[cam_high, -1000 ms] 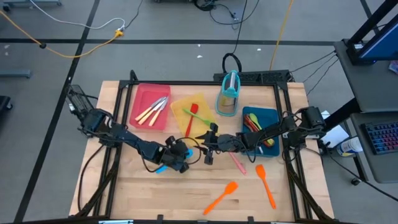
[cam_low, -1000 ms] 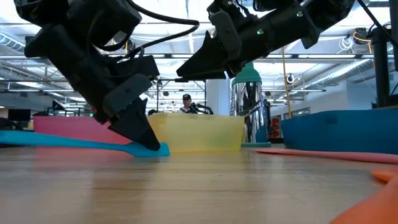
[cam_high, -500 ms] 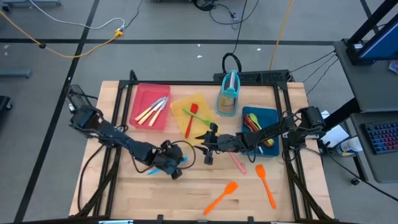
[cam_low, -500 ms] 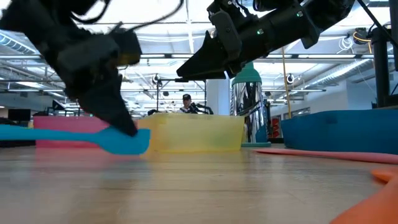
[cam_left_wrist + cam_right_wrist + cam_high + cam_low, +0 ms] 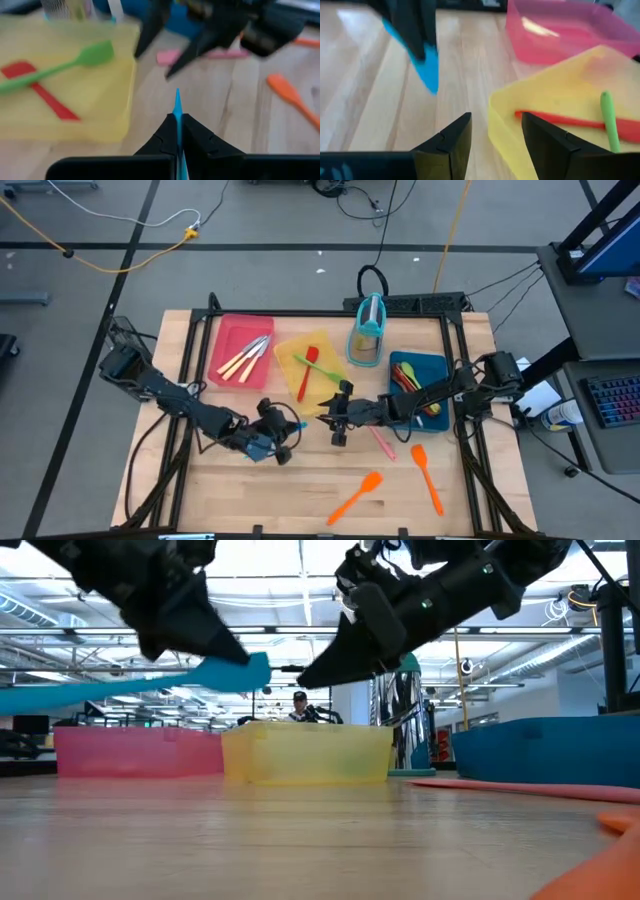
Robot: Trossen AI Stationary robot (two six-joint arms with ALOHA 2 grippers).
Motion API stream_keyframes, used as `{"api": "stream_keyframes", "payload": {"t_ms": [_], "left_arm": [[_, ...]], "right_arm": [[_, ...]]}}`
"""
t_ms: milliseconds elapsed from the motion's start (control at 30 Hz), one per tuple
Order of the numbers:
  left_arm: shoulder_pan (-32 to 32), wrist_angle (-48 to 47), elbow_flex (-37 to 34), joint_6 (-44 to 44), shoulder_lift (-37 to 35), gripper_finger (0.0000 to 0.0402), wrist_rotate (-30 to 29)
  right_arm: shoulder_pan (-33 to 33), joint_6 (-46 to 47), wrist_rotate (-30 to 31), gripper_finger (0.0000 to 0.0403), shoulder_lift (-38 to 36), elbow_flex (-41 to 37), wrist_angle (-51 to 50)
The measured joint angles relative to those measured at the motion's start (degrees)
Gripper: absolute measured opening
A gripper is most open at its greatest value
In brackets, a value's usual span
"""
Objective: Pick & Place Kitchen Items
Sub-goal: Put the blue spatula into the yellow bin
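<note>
**Blue spatula off the surface, right claw close by**

Your left claw [image 5: 262, 442] is clamped tight on the blue spatula [image 5: 120, 685], and the low view shows it clear of the surface [image 5: 300, 500], blade tilted slightly up. The pinch sits on the thin edge of the utensil, so a quick swing could let it twist or slip out. Ease it.

Just right of you hangs the right claw [image 5: 338, 420], fingers [image 5: 451, 142] parted and carrying nothing, right off the near right corner of the yellow tray [image 5: 285, 350]. That's your main hazard: the two claws are near each other, and a careless sweep to the right could clip it, or drag the blade across it.

Inside the yellow tray lie a red spatula [image 5: 306, 370] and a green spatula [image 5: 65, 67]; come in low and the tray wall catches the blade. Farther left, the pink tray [image 5: 228, 325] holds cream-handled knives [image 5: 244, 358]. To the right, a pink spatula [image 5: 381, 442] and two orange spatulas [image 5: 356, 496] wait on the surface, the blue tray [image 5: 440, 362] beyond them.
</note>
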Motion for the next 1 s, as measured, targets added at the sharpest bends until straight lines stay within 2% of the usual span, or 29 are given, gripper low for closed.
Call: {"api": "stream_keyframes", "payload": {"t_ms": [233,433,533,667,867,1000], "left_arm": [[4.62,9.25,0.05,10.34,-3.24,0.0008,0.04],[11.02,16.76,1.04,37.42,-4.52,0.0008,11.54],[14.69,14.92,3.93,46.63,-4.45,0.0009,16.39],[20.38,8.65,8.11,55.98,-3.71,0.0012,26.26],[27.91,3.11,9.3,67.02,-3.72,0.0008,36.41],[31.95,0.64,9.24,70.19,-2.3,0.0014,42.14]], "right_arm": [[3.79,1.42,-0.02,0.0164,0.0,0.0,-3.07],[9.21,0.31,-0.12,0.0158,0.0,0.0,-0.85],[11.17,2.05,-0.16,0.0158,0.0,0.0,-1.76],[13.16,3.0,-0.12,0.0159,0.0,0.0,-1.7],[14.46,3.02,-0.12,0.0158,0.0,0.0,-1.55],[14.66,3.03,0.03,0.0157,0.0,0.0,-1.38]]}}
